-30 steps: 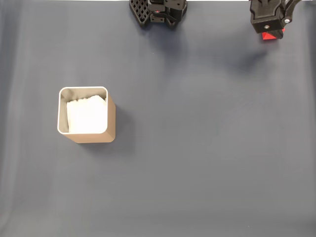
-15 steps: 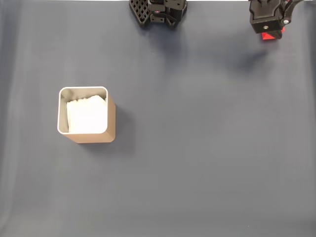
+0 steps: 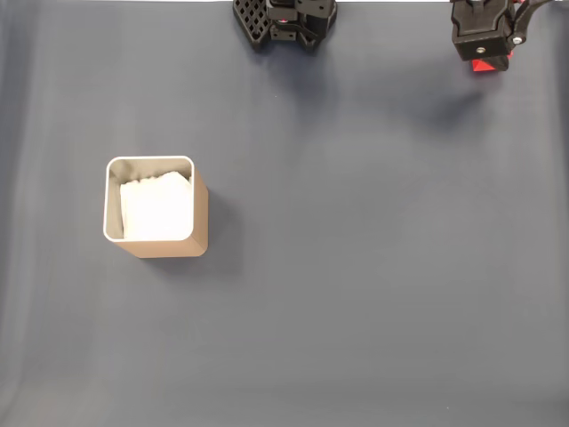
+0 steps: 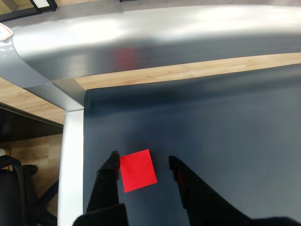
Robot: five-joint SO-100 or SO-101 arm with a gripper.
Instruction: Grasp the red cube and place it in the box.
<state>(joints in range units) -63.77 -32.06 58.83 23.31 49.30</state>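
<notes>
Straddling the red cube [image 4: 138, 170], the gripper [image 4: 143, 162] stands open and holds nothing. One finger touches the cube; the other stands apart.

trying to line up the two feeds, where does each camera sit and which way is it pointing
Fixed view: sits overhead, looking straight down on the dark mat and the box; the arm's base and the gripper show at the top edge.
Wrist view: rides on the arm, looking down past the gripper, whose fingers flank the red cube, near the mat's corner.
Shared: the gripper, the red cube and the mat.
</notes>
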